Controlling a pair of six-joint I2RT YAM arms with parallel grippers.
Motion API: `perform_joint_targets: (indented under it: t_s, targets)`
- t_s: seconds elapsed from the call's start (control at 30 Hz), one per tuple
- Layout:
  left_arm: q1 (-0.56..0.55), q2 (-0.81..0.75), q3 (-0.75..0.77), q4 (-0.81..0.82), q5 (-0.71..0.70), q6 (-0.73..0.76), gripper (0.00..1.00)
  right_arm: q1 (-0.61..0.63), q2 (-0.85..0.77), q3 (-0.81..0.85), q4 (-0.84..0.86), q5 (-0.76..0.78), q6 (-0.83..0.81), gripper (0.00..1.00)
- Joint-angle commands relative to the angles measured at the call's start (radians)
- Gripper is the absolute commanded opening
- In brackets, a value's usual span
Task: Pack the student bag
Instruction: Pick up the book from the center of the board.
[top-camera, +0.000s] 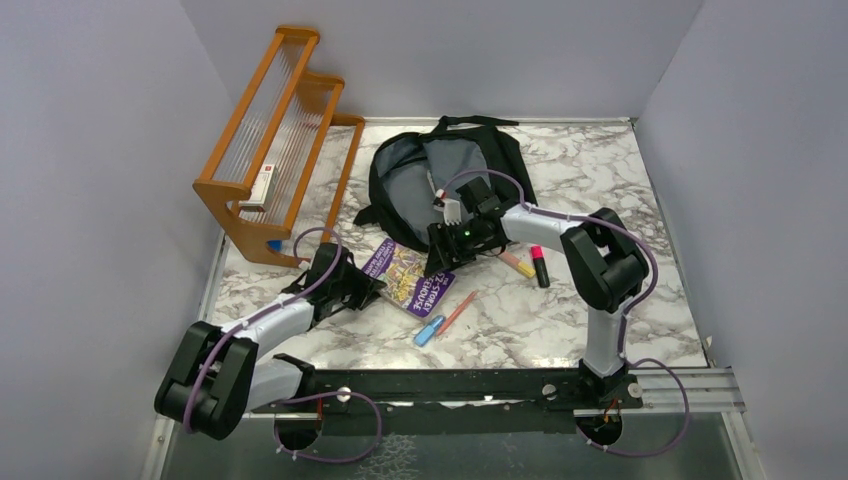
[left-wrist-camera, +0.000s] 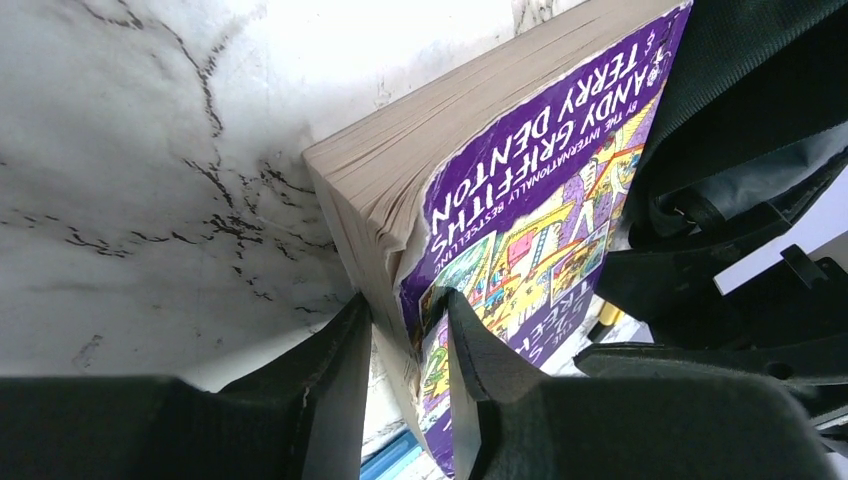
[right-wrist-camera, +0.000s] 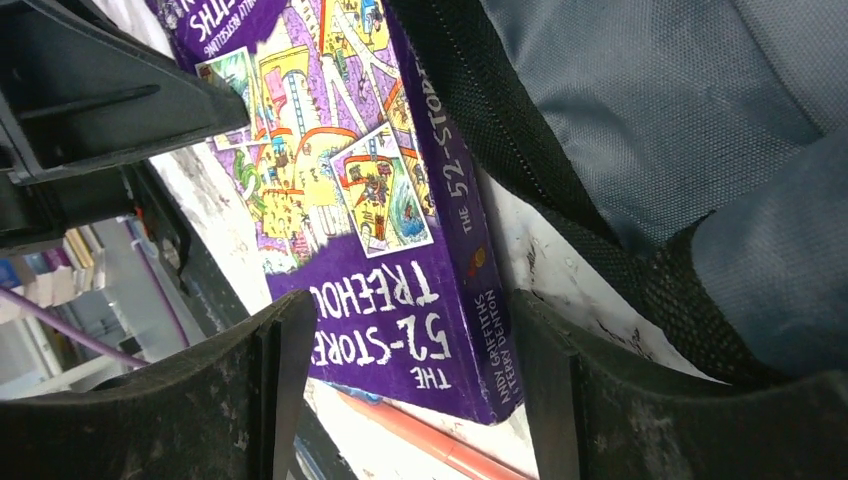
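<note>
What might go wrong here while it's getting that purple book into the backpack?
The left gripper pinches the purple paperback book only at one edge, its cover curling, so it may slip or tear. The open right gripper sits beside the rim of the black fabric backpack and might snag it.

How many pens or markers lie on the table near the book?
4. A blue pen and an orange pen lie nearer than the book; a yellow marker and a pink marker lie beside the right arm. More may be hidden.
</note>
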Motion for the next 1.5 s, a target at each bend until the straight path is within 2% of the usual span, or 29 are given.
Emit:
perform_joint_targets:
  t_s: [0.0, 0.23, 0.37, 0.43, 0.57, 0.67, 0.77, 0.83, 0.9, 1.03, 1.13, 1.2, 1.37, 1.47]
  targets:
    - [-0.010, 0.102, -0.066, -0.173, -0.067, 0.037, 0.00, 0.011, 0.055, -0.027, 0.001, -0.149, 0.006, 0.73]
    - [-0.009, 0.122, -0.062, -0.149, -0.060, 0.040, 0.00, 0.010, 0.084, -0.060, 0.126, -0.314, 0.097, 0.61]
    - [-0.011, 0.127, -0.057, -0.143, -0.060, 0.042, 0.00, 0.010, 0.082, -0.064, 0.180, -0.356, 0.136, 0.53]
    - [-0.011, 0.124, -0.054, -0.144, -0.059, 0.050, 0.00, 0.010, 0.068, -0.063, 0.187, -0.340, 0.139, 0.44]
    - [-0.011, 0.067, -0.040, -0.152, -0.063, 0.076, 0.00, 0.010, -0.012, -0.070, 0.173, -0.215, 0.109, 0.23]
    - [-0.010, -0.038, -0.010, -0.186, -0.086, 0.098, 0.18, 0.010, -0.083, -0.067, 0.136, -0.120, 0.068, 0.11]
    - [-0.009, -0.166, 0.045, -0.260, -0.127, 0.147, 0.42, 0.009, -0.149, -0.062, 0.103, -0.075, 0.040, 0.02]
    - [0.000, -0.238, 0.124, -0.376, -0.198, 0.191, 0.57, 0.009, -0.193, -0.023, 0.041, -0.076, 0.018, 0.01]
    - [0.003, -0.307, 0.220, -0.479, -0.280, 0.257, 0.66, 0.007, -0.249, 0.016, 0.002, -0.059, 0.014, 0.01]
    - [0.004, -0.424, 0.368, -0.517, -0.376, 0.404, 0.75, -0.010, -0.315, 0.120, -0.065, 0.028, -0.013, 0.01]
    - [0.004, -0.468, 0.408, -0.361, -0.346, 0.602, 0.79, -0.052, -0.322, 0.199, -0.112, 0.079, -0.061, 0.01]
    - [0.004, -0.442, 0.445, -0.264, -0.306, 0.715, 0.83, -0.086, -0.319, 0.240, -0.140, 0.115, -0.099, 0.01]
    - [0.013, -0.229, 0.637, -0.152, -0.129, 1.019, 0.90, -0.160, -0.327, 0.310, -0.174, 0.138, -0.195, 0.01]
    - [0.076, -0.060, 0.804, -0.124, 0.134, 1.165, 0.90, -0.175, -0.378, 0.265, -0.117, 0.146, -0.250, 0.01]
